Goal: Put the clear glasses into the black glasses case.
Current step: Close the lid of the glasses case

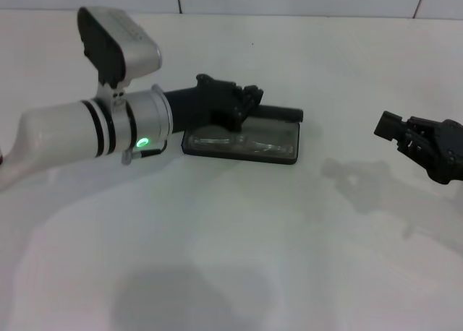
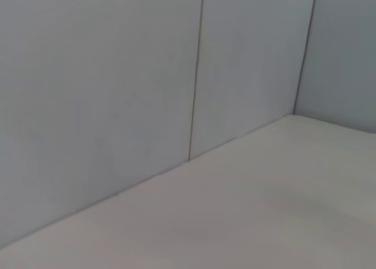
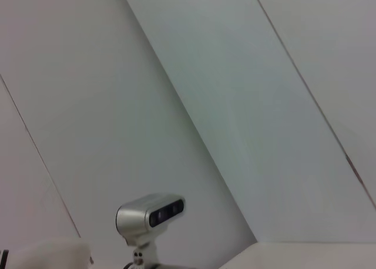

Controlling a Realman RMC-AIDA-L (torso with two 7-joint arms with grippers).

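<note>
Left gripper (image 1: pixel 249 100): mine, at the end of my left arm, reaching across the table from the left; it hangs over the far rim of the open case, right at the hinge side. Its black fingers bunch together against the dark case, nearly closed, and I cannot tell whether they grip anything.

Black glasses case (image 1: pixel 289 154): lies open near the middle of the white table (image 1: pixel 239 259), its lid (image 1: pixel 282 113) raised upright on the far side, its tray toward me. The left gripper is directly above and touching or nearly touching its far edge; I cannot tell which.

Clear glasses (image 1: pixel 242 140): lie inside the tray of the case, seen as faint glassy outlines against the grey lining, just below and on the near side of my left gripper.

Right gripper (image 1: pixel 394 126): mine, at the right edge of the table, well apart from the case, pointing toward it; finger spread not discernible.

Left wrist camera (image 1: pixel 119 45): the silver housing riding on top of my left arm.

Wall (image 2: pixel 117 75): pale panels with thin seams behind the table.
</note>
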